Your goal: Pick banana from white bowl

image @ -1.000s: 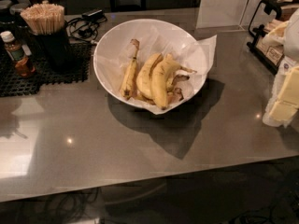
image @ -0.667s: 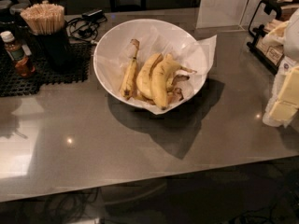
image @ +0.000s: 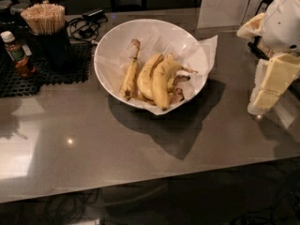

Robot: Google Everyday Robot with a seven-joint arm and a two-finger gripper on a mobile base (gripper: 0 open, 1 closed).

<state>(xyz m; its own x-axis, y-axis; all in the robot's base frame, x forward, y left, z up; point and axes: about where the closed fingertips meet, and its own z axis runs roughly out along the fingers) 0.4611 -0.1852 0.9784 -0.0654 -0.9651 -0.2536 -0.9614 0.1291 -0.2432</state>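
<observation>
The gripper [image: 265,93], at far right, has edged leftward.

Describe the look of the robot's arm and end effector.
The end effector, at the right edge, right of the white bowl, is pale cream, blocky and segmented. The arm above it has a rounded white shell with a beige piece on its side. No cables show on it.
</observation>
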